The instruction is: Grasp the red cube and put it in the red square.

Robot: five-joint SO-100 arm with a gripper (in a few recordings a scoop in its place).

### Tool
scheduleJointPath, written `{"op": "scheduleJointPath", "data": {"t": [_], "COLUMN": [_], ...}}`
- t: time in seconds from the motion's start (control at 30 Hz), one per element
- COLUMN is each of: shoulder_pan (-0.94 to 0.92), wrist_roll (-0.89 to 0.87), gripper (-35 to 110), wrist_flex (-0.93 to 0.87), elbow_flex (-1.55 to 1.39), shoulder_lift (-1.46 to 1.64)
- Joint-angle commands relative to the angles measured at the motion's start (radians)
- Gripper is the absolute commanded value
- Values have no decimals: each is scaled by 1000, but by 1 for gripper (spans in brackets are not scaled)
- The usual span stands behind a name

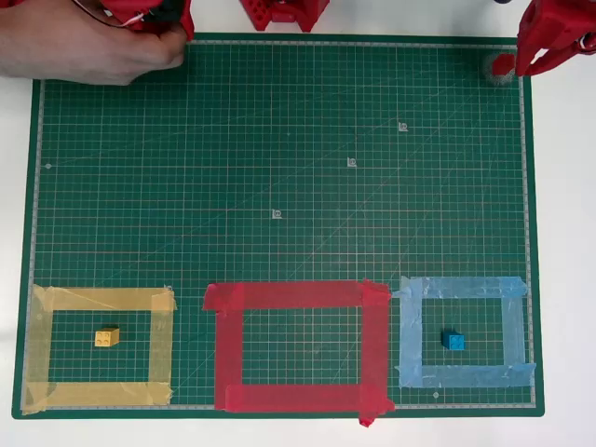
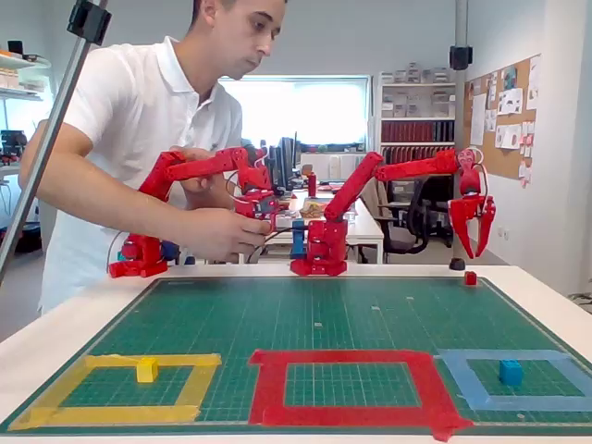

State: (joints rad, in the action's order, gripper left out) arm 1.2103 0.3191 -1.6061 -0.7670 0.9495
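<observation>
Overhead view: the red cube [image 1: 503,64] sits at the far right corner of the green mat [image 1: 279,168], right by its edge, with the gripper [image 1: 549,42] just beside it to the right. The red square [image 1: 298,346] lies along the near edge of the mat, in the middle, well apart from the cube, with bare green mat inside it. To its left, the yellow tape outline [image 1: 98,349] holds the yellow cube [image 1: 106,337]; to its right, the light blue tape outline [image 1: 464,333] holds the blue cube [image 1: 453,340].

In the fixed view, the red arm [image 2: 398,174] reaches to the right, and the gripper [image 2: 472,236] hangs above the red cube [image 2: 471,277], not touching it. Its jaws point downward and stand parted, with nothing between them. A person [image 2: 148,120] stands behind the worktop [image 2: 546,296].
</observation>
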Motion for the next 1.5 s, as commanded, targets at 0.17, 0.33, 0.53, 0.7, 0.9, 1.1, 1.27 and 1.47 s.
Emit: {"op": "scheduleJointPath", "data": {"t": [0.17, 0.33, 0.53, 0.7, 0.9, 1.1, 1.27, 1.47], "shoulder_pan": [-48, -89, -149, -193, -242, -267, -250, -183], "wrist_roll": [29, 69, 175, 293, 532, 764, 983, 1169], "gripper": [1, 1, 1, 1, 1, 1, -1, -1], "wrist_flex": [12, 9, -26, -101, -126, 17, 430, 845], "elbow_flex": [-12, -20, -52, -55, -250, -537, -792, -1195], "shoulder_lift": [31, 35, 86, 201, 511, 739, 828, 940]}}
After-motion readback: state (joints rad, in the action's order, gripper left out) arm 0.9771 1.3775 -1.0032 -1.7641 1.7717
